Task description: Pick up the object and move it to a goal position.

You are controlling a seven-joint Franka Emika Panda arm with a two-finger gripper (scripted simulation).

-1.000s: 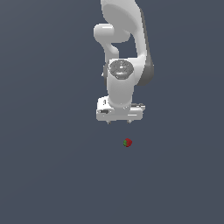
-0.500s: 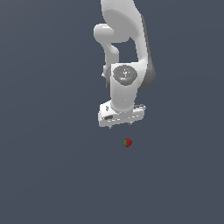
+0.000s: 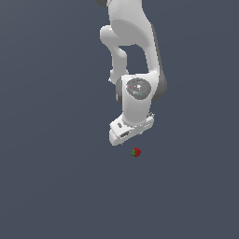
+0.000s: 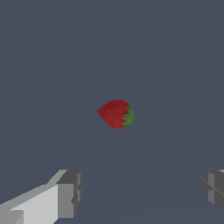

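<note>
The object is a tiny red blob with a green patch on one side (image 3: 136, 151); it lies on the dark grey floor just below the white arm's hand in the exterior view. In the wrist view it looks like a small strawberry (image 4: 116, 113), lying beyond the fingertips and apart from them. My gripper (image 4: 140, 190) is open and empty, its two grey fingertips (image 4: 70, 192) spread wide. In the exterior view the gripper (image 3: 130, 134) hangs close above and slightly to the exterior view's left of the object, its fingers mostly hidden by the hand.
A plain dark grey surface (image 3: 56, 186) surrounds the object on all sides. The white arm (image 3: 133, 56) rises toward the top of the exterior view.
The hand has come down toward the object and turned a little over the last second. The object has not moved.
</note>
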